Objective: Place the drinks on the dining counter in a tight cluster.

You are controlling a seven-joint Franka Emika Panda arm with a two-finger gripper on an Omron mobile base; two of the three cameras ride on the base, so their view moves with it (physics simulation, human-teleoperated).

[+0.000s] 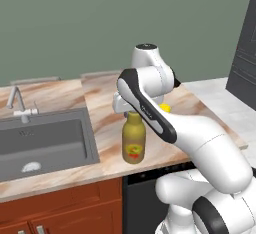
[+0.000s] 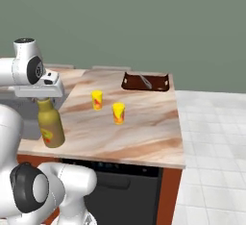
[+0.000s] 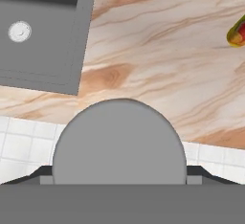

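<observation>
Your gripper (image 1: 131, 109) was clamped on the olive bottle's (image 1: 134, 140) grey cap (image 3: 118, 141), bottle upright above the counter (image 1: 107, 123) near its front edge. Sink (image 1: 45, 140) sat at its 9 o'clock, two yellow cups (image 2: 97, 99) around 2.

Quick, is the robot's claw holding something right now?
Claw: closed on the yellow bottle, gripping it at the grey cap and holding it above the counter.
</observation>
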